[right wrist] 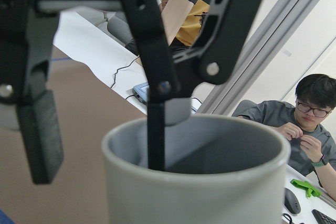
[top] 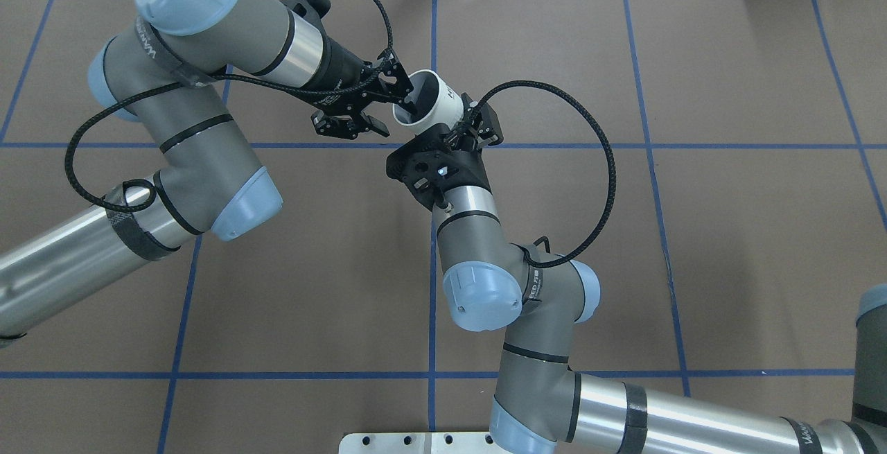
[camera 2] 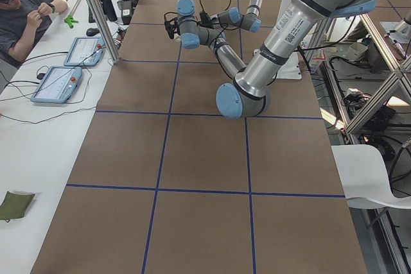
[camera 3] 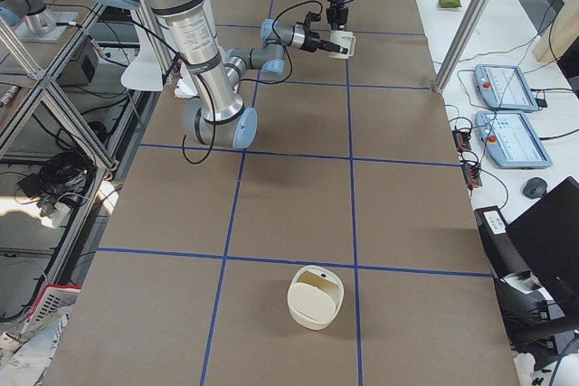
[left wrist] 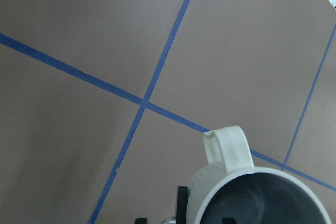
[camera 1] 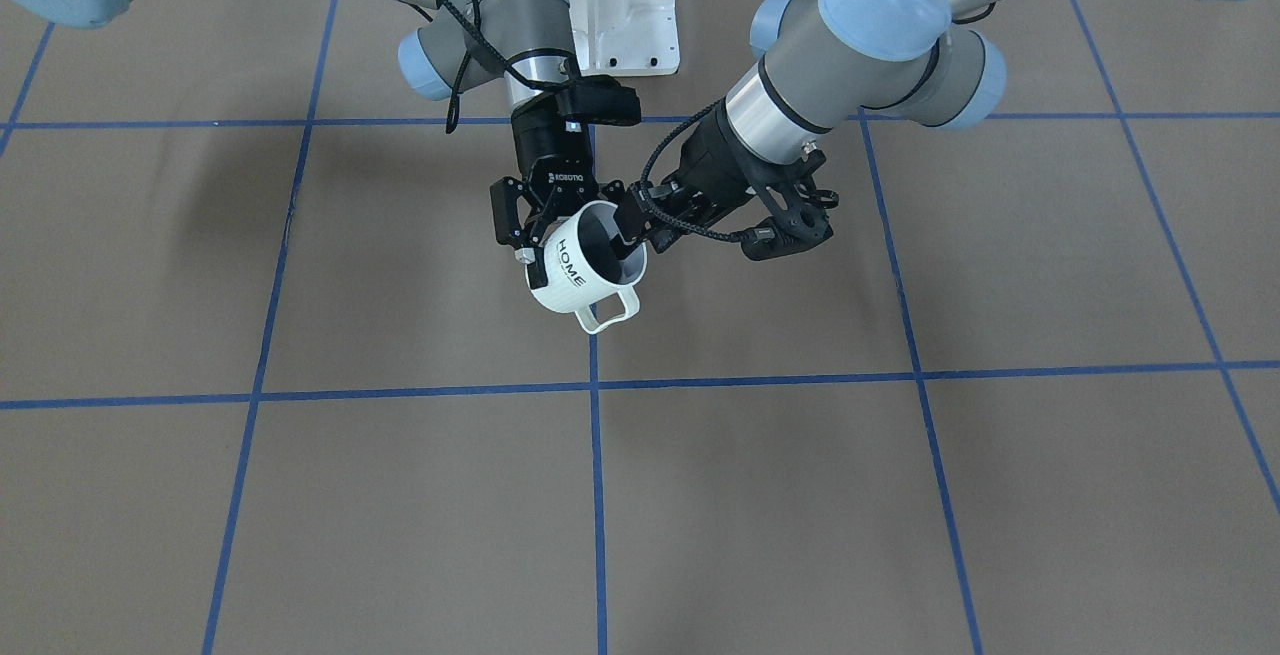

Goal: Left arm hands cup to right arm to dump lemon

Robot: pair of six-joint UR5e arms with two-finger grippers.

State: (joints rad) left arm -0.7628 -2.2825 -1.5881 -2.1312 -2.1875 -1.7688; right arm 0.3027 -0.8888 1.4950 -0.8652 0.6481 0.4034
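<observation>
**Desk:** What do we see over the tabletop [camera 1: 900, 495], at its blue centre line [camera 1: 597, 495]?

**Field:** Above that line, the right pincer [camera 1: 565, 235] is clenched across the cup [camera 1: 585, 290], held aloft and tipped. The left pincer [top: 393, 110] looks released, one finger inside the mouth.

**Desk:** How will it handle?

**Field:** We judge it light, stiff, glazed, slippery and breakable, so grip the body, not the handle. We cannot see the lemon.
</observation>
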